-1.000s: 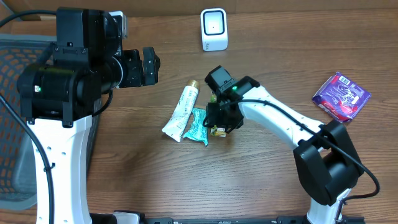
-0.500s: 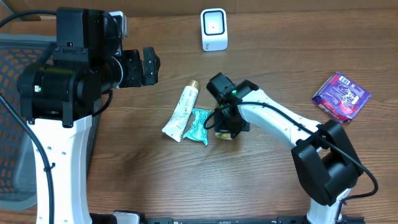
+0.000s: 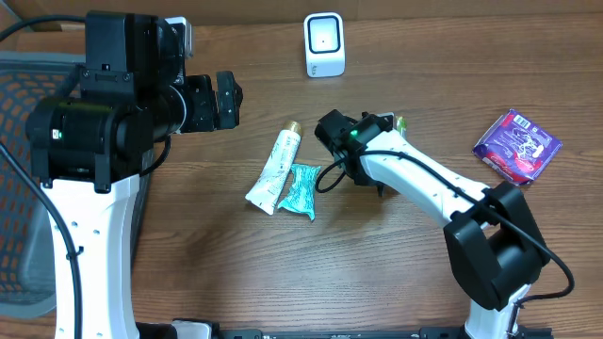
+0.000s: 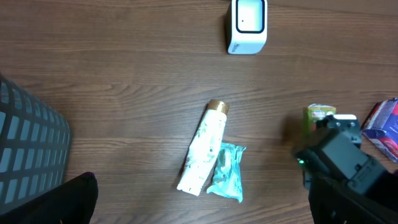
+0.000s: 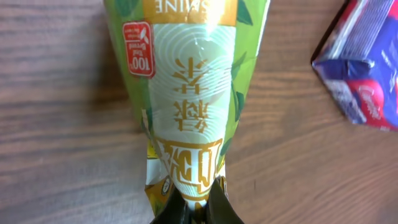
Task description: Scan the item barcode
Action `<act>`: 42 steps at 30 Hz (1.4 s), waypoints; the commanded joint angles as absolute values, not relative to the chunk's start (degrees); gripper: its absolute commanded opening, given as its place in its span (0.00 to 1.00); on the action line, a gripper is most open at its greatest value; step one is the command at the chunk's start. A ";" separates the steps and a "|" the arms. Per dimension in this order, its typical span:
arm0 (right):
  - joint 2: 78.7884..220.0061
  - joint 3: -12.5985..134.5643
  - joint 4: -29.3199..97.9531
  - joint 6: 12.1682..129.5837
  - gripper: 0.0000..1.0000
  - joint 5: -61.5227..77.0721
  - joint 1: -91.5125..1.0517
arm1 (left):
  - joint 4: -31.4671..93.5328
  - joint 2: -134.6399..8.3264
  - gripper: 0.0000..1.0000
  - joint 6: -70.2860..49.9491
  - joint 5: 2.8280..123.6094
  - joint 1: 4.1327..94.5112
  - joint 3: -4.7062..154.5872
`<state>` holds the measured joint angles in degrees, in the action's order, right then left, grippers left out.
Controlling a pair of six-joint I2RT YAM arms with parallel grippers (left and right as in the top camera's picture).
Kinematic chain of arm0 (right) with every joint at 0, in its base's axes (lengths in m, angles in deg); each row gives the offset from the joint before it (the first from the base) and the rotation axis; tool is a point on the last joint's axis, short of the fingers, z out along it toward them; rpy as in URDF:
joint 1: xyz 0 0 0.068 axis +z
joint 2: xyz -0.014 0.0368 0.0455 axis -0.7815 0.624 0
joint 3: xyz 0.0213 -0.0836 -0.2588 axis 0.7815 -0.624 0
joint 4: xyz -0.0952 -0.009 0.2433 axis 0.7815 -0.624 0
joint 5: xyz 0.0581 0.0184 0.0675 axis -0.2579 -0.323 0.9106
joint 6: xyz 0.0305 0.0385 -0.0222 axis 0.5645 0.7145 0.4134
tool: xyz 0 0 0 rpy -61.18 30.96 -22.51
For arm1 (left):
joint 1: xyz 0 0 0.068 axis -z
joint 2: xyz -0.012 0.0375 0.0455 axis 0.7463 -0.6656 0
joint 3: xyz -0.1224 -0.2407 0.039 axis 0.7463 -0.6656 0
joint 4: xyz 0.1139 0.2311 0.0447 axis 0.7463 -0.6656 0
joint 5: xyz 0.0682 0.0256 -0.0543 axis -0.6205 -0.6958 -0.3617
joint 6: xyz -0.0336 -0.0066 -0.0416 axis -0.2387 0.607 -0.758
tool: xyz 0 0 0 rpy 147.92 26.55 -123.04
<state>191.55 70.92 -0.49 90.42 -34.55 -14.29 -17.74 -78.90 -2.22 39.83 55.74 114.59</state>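
Observation:
My right gripper [image 5: 194, 208] is shut on the bottom seam of a green and white tea packet [image 5: 189, 81], which stretches away from the fingers above the wood. In the overhead view the right gripper [image 3: 382, 125] sits mid-table with a sliver of the green packet [image 3: 399, 122] showing at its tip. The white barcode scanner [image 3: 324, 44] stands at the back, apart from the packet. My left gripper [image 3: 226, 101] hangs open at the left, high over the table, with nothing between its fingers [image 4: 78, 196]. The left wrist view also shows the scanner [image 4: 247, 26] and the green packet [image 4: 318, 115].
A white tube [image 3: 276, 167] and a teal packet [image 3: 301, 191] lie side by side left of the right arm. A purple packet [image 3: 516, 144] rests at the right edge. A grey mesh basket [image 3: 24, 188] stands off the table's left side.
My right gripper closed on the tea packet beside the teal packet, then carried it up and to the right. The left arm has not moved.

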 commanded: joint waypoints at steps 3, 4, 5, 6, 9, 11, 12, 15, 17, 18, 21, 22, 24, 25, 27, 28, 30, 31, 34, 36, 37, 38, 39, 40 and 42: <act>195.94 70.35 2.53 84.84 0.04 -39.25 -12.85 | -17.68 -79.17 1.00 -1.15 39.64 55.58 115.11; 196.71 70.35 2.96 84.06 0.04 -39.23 -12.76 | -17.68 -79.17 1.00 -1.15 39.64 55.58 115.11; 197.34 70.35 3.23 83.77 0.04 -39.21 -12.76 | -17.68 -79.17 1.00 -1.15 39.64 55.58 115.11; 197.80 70.35 3.27 83.64 0.04 -39.21 -12.76 | -17.68 -79.17 1.00 -1.15 39.64 55.58 115.11; 198.28 70.35 3.20 83.66 0.04 -38.66 -12.72 | -17.68 -79.17 1.00 -1.15 39.64 55.58 115.11; 198.28 70.46 3.44 83.64 0.04 -37.48 -12.37 | -17.70 -79.17 1.00 -1.15 39.64 55.58 115.11; 198.28 70.46 3.49 83.62 0.04 -36.96 -12.11 | -17.68 -79.17 0.99 -1.15 39.64 55.58 115.11; 198.28 70.46 3.97 82.94 0.04 -34.07 -11.25 | -17.68 -79.17 0.99 -1.15 39.64 55.58 115.11; 198.28 70.46 4.30 80.19 0.05 -31.99 -10.51 | -17.68 -79.17 1.00 -1.15 39.64 55.58 115.11; 198.28 70.46 4.38 78.85 0.08 -31.27 -10.14 | -17.68 -79.17 1.00 -1.15 39.64 55.58 115.11; 198.28 70.46 5.15 74.46 0.15 -30.29 -8.22 | -17.68 -79.17 0.99 -1.15 39.64 55.58 115.11; 198.28 70.46 5.39 72.93 0.18 -30.11 -7.45 | -17.68 -79.17 0.99 -1.15 39.64 55.58 115.11; 198.28 70.46 5.59 69.96 0.23 -30.11 -5.55 | -17.68 -79.17 0.99 -1.15 39.64 55.58 115.11; 198.28 70.46 5.65 68.73 0.27 -30.11 -4.39 | -17.68 -79.17 0.99 -1.15 39.64 55.58 115.11; 198.28 70.46 5.80 67.05 0.39 -30.16 -2.49 | -17.68 -79.17 1.00 -1.13 39.64 55.58 115.11; 198.28 70.46 5.83 66.61 0.45 -30.20 -1.57 | -17.70 -79.17 0.99 -1.15 39.64 55.58 115.11; 198.28 70.46 5.96 65.43 0.56 -30.20 0.18 | -17.68 -79.17 1.00 -1.13 39.64 55.58 115.11; 198.28 70.46 6.29 65.41 0.59 -30.20 0.83 | -17.68 -79.17 0.99 -1.15 39.64 55.58 115.11; 198.26 70.50 7.05 65.81 0.69 -30.18 1.90 | -17.68 -79.17 1.00 -1.15 39.64 55.58 115.11; 198.00 71.53 5.78 69.94 0.72 -30.18 1.86 | -17.68 -79.17 1.00 -1.15 39.64 55.58 115.11; 197.60 72.49 4.65 72.73 0.72 -30.09 1.42 | -17.68 -79.17 0.99 -1.15 39.64 55.58 115.11; 196.79 73.80 3.27 75.25 0.72 -29.68 0.72 | -17.68 -79.17 1.00 -1.15 39.64 55.58 115.11; 195.81 74.92 2.35 76.56 0.72 -29.11 0.00 | -17.68 -79.17 1.00 -1.15 39.64 55.58 115.11; 194.41 75.97 1.98 77.17 0.72 -27.99 -0.85 | -17.68 -79.17 1.00 -1.15 39.64 55.58 115.11; 190.06 77.82 2.33 78.11 0.72 -24.10 -3.25 | -17.68 -79.17 1.00 -1.15 39.64 55.58 115.11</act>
<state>197.58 73.15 1.83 72.95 -28.39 0.40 -17.74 -78.90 -2.22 39.83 55.74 114.59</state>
